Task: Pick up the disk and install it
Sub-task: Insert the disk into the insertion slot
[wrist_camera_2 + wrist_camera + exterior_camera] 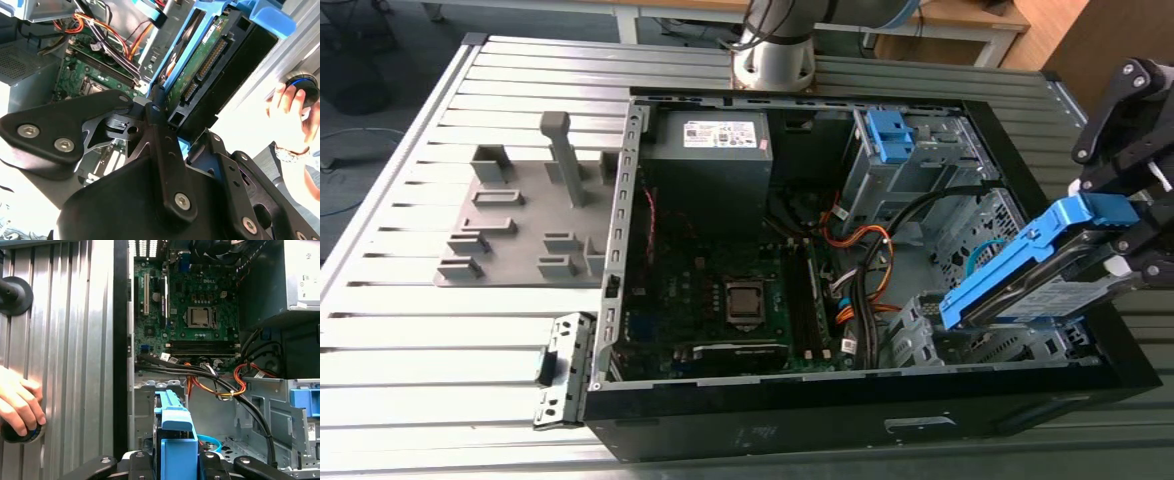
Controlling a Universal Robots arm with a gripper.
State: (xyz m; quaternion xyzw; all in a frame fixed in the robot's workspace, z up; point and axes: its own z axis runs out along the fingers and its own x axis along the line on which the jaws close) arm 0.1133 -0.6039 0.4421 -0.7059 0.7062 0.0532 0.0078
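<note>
The disk (1025, 278), a silver drive in a blue carrier frame, hangs tilted over the metal drive cage (937, 335) at the near corner of the open computer case, on the exterior view's right. My gripper (1110, 250) is shut on its upper end. In the second wrist view the disk's green circuit side (210, 55) shows, with the gripper (162, 117) clamped on its edge. The blue carrier (175, 432) rises between the gripper's (175, 464) black fingers in the first wrist view, above the cage (145, 395).
The case holds a motherboard (734, 290), a grey power supply box (720, 150), orange and black cables (874, 250) and a bare blue bracket (887, 135). A grey fixture plate (520, 225) lies on the slatted table. A person's hand (17, 407) rests on a round knob beside the case.
</note>
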